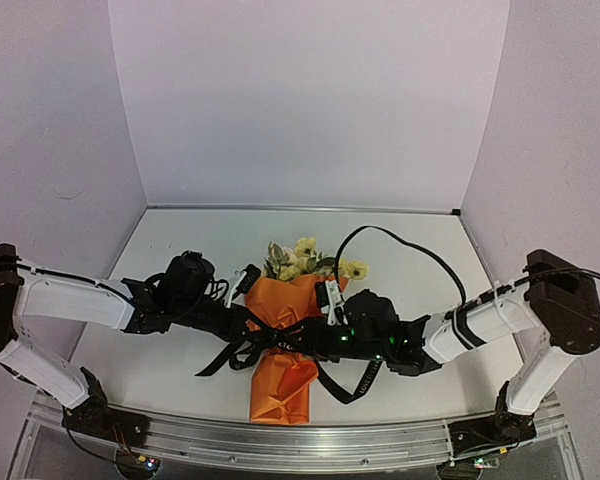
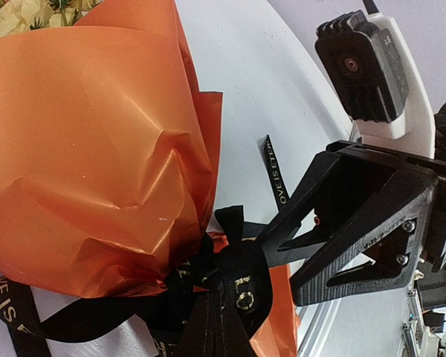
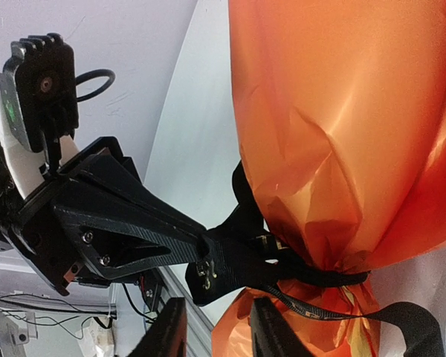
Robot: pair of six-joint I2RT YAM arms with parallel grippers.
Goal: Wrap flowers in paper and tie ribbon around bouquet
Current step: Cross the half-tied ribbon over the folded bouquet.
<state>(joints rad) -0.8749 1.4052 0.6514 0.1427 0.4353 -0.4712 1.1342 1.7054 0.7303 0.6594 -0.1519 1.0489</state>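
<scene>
the bouquet (image 1: 280,350) lies mid-worktop (image 1: 180,250) between both arms, flowers (image 1: 302,255) at its far end. the ribbon (image 1: 355,385) cinches its waist, tails trailing to both sides. the left claw (image 3: 207,256) is pinched tight on the ribbon by the knot. the right claw (image 3: 217,320) stands narrowly parted just beside it, gripping nothing. a black cable (image 1: 400,245) loops behind the right arm.

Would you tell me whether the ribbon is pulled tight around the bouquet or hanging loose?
Tight: the ribbon pinches the bouquet into a narrow waist in the right wrist view; its ends trail free.
</scene>
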